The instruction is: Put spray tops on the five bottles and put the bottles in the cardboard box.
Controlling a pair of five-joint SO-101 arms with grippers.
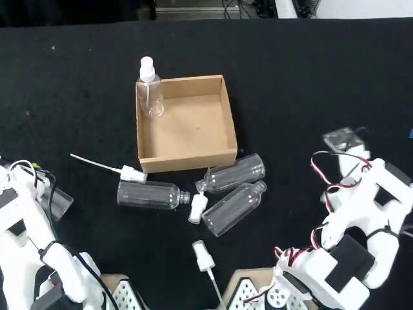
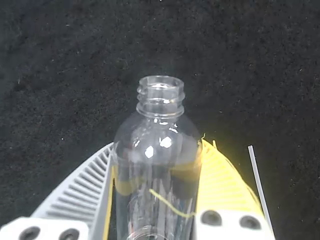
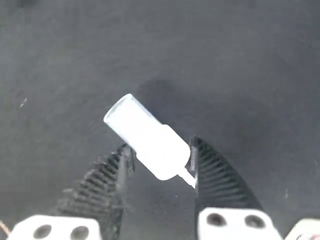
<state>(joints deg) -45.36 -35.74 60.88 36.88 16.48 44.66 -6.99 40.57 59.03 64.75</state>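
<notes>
- What are we holding?
- Our left gripper is clamped round an uncapped bottle. Our right gripper pinches a spray top.
- So we're capping. Next?
- We judge the top must line up with the open neck, then seat.
- The count?
- Five bottles: ours, three lying bottles at the cardboard box's six o'clock, and one capped bottle at its eleven o'clock corner. Three loose tops rest on the tabletop.

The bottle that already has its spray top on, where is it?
In the high view the capped bottle stands in the far left corner of the cardboard box, away from the open bottles lying just in front of it.
</notes>
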